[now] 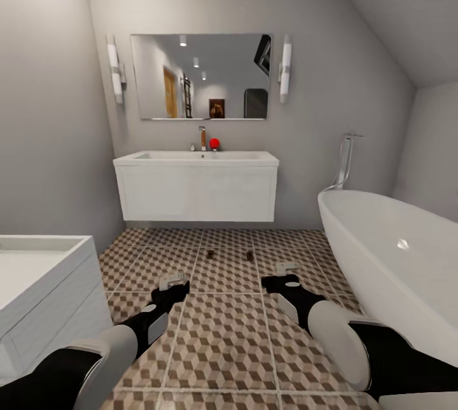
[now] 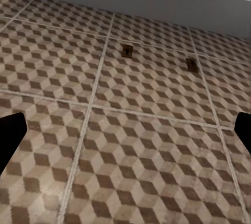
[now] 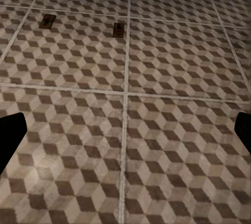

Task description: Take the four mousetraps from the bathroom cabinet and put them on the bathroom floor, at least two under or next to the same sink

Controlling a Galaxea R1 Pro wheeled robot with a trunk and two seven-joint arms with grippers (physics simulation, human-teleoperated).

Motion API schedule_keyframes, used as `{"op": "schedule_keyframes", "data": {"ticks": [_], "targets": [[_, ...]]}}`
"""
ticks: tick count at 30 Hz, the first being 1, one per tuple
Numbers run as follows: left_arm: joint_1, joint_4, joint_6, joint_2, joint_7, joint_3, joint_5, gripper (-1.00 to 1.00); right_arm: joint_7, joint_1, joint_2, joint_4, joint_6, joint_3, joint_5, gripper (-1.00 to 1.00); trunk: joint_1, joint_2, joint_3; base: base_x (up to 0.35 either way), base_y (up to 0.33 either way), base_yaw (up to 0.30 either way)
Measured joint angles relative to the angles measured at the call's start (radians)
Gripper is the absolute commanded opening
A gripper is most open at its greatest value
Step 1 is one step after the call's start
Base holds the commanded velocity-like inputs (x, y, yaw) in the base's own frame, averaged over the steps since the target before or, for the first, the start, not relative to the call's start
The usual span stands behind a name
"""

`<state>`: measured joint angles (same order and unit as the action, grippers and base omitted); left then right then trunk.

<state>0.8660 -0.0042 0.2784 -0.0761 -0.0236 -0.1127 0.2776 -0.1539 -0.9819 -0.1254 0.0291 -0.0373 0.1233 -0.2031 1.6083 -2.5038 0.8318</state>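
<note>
head: sink (image 1: 196, 184), bathtub (image 1: 388, 257) | wrists: two mousetraps (image 2: 127, 51) on floor (image 3: 157, 130)

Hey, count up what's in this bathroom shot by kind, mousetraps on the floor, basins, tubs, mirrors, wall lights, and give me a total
Mousetraps on the floor: 2
White basins: 2
Bathtub: 1
Mirror: 1
Wall lights: 2
Total: 8

Both arms fwd, low; left claw (image 1: 172, 281) & right claw (image 1: 287, 268) open, empty.
</note>
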Motion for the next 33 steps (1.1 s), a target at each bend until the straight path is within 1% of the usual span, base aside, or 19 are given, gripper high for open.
{"op": "schedule_keyframes", "data": {"ticks": [3, 10, 23, 31, 33], "targets": [[0.000, 0.000, 0.000, 0.000, 0.000, 0.000, 0.000, 1.00, 0.000, 0.000, 0.000, 0.000, 0.000, 0.000, 0.000, 1.00, -0.001, 0.001, -0.012, 0.000, 0.000, 0.000], [0.000, 0.000, 0.000, -0.001, 0.000, 0.000, 0.000, 1.00, 0.000, 0.000, 0.001, 0.000, 0.000, 0.000, 0.000, 1.00, -0.001, 0.001, -0.012, 0.000, 0.000, 0.000], [0.000, 0.000, -0.001, -0.002, -0.001, 0.000, 0.000, 1.00, 0.000, 0.000, 0.001, 0.000, -0.001, 0.000, 0.000, 1.00, -0.007, 0.004, -0.062, 0.000, 0.000, 0.000], [0.000, 0.000, -0.001, -0.002, -0.001, 0.000, 0.001, 1.00, 0.000, 0.000, 0.001, 0.000, -0.002, 0.000, 0.000, 1.00, -0.007, 0.004, -0.062, 0.000, 0.000, 0.000], [0.000, 0.000, -0.001, -0.002, -0.001, 0.000, 0.001, 1.00, 0.000, 0.000, 0.001, 0.000, -0.002, 0.000, 0.000, 1.00, -0.008, 0.004, -0.070, 0.000, 0.000, 0.000]]}}
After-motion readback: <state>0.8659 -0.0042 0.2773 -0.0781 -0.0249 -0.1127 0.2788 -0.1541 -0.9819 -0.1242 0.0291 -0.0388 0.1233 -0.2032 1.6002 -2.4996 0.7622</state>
